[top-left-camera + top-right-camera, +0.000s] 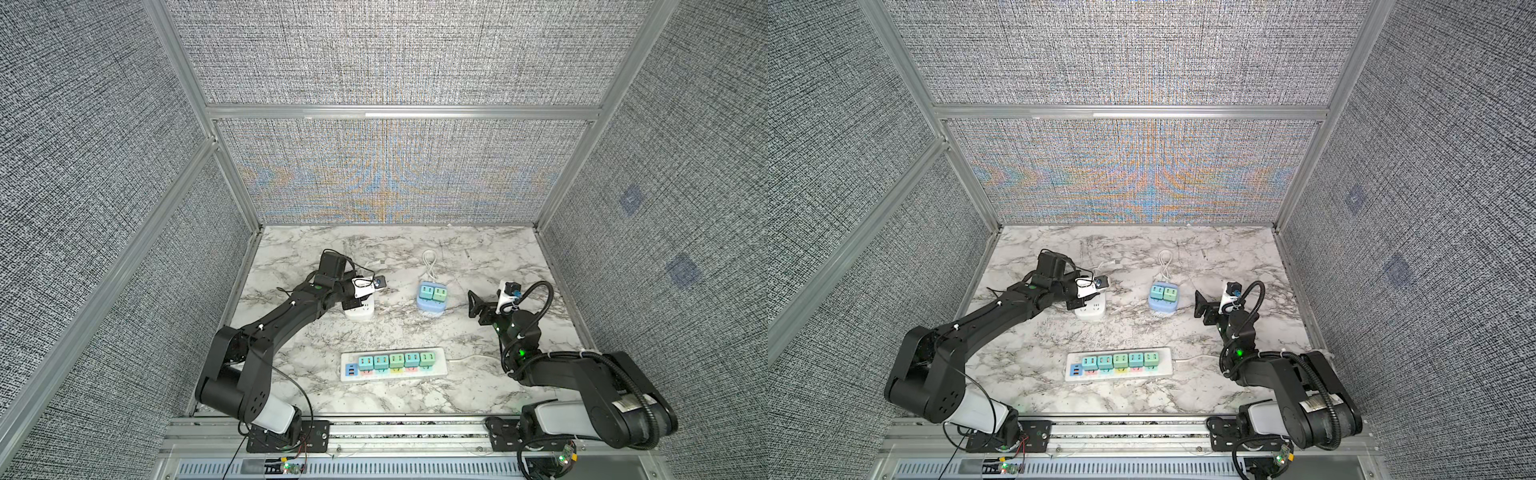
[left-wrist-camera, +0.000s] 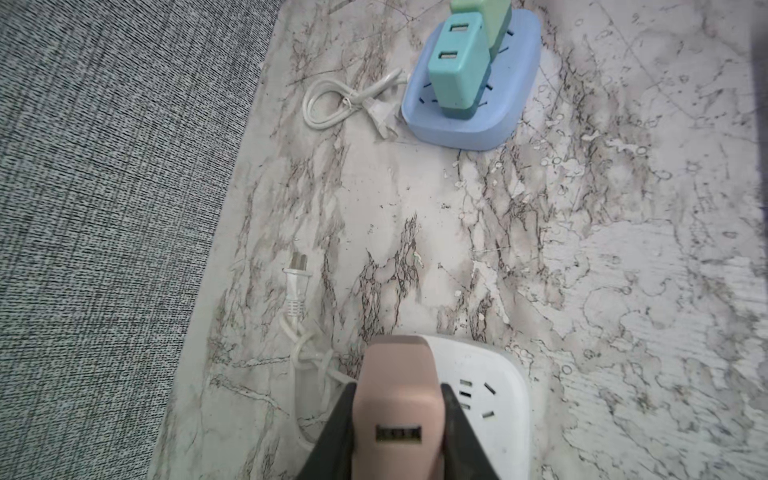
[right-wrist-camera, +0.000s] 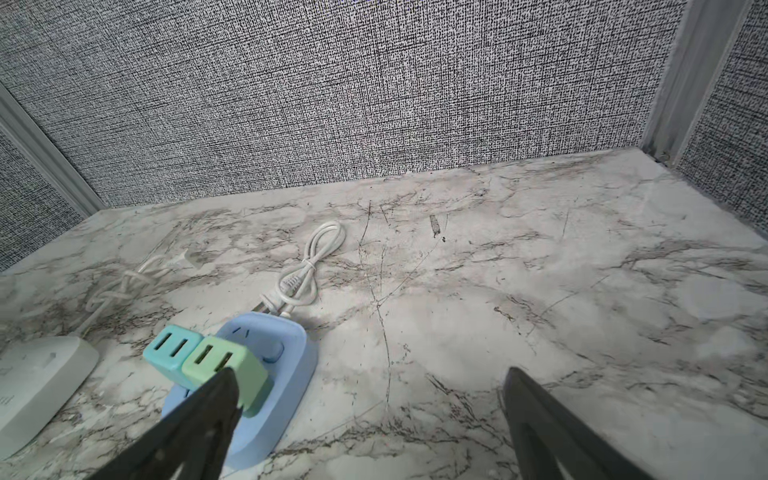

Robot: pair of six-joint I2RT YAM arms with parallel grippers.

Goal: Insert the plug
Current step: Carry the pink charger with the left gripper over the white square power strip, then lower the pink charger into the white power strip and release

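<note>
Pink plug [image 2: 397, 399] is over white socket [image 2: 494, 374] on marbled tabletop [image 2: 457, 249] between grey walls [image 2: 104, 208].

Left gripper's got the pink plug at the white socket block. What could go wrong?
Prongs are hidden under the pink plug, so misalignment with the slots of the white socket block could jam it. The block lies unbraced, the open right gripper off by the blue socket; pressing might slide or tip it.
</note>
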